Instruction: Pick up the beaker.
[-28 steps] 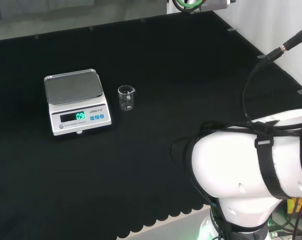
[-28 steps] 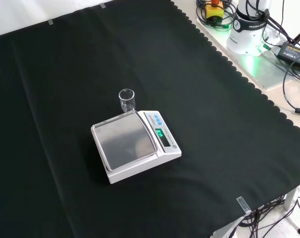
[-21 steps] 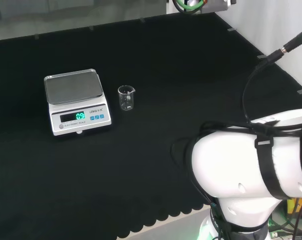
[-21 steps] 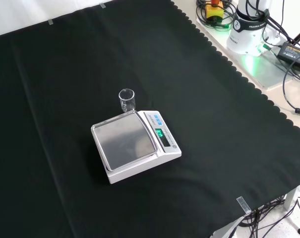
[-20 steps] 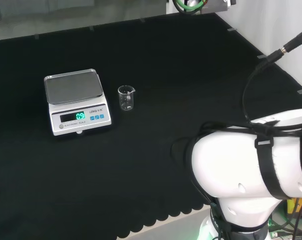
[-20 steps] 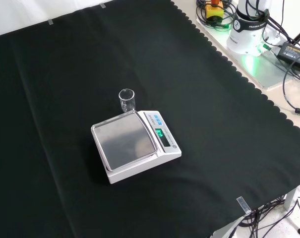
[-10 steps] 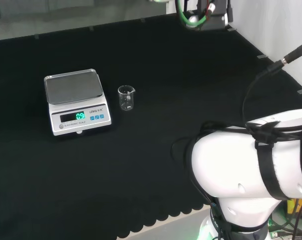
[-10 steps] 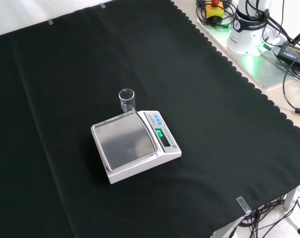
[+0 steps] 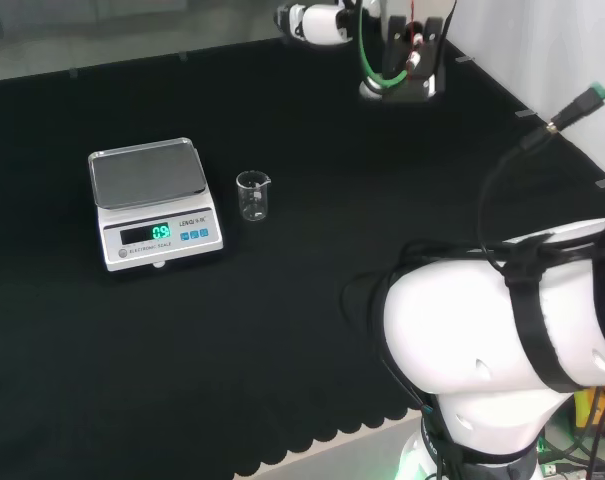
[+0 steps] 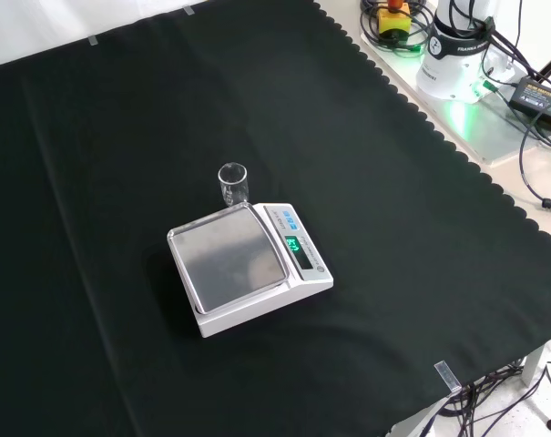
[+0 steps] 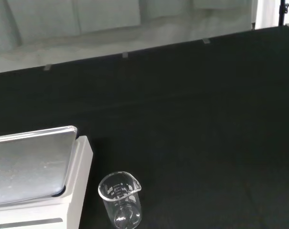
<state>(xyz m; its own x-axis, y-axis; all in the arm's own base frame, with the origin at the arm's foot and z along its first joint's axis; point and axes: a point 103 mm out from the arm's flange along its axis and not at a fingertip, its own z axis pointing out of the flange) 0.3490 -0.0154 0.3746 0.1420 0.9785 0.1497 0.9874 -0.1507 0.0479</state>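
A small clear glass beaker (image 9: 253,196) stands upright and empty on the black cloth, just right of a white scale (image 9: 150,212) in the head view. In the front view the beaker (image 10: 233,184) stands just behind the scale's far corner. The wrist view has the beaker (image 11: 120,200) close beside the scale (image 11: 34,176), its spout turned away from the scale. The hand (image 9: 317,22) hangs high at the head view's top edge, far beyond and to the right of the beaker, and nothing is in it that I can see.
The scale (image 10: 248,264) has a bare steel pan and a lit green display. The arm's big white link (image 9: 502,350) fills the head view's lower right. Cables and a power unit (image 10: 457,55) lie off the cloth's scalloped edge in the front view.
The arm's end with its green cable has come down into the head view from the top edge, bringing the hand in. Beaker and scale have not moved.
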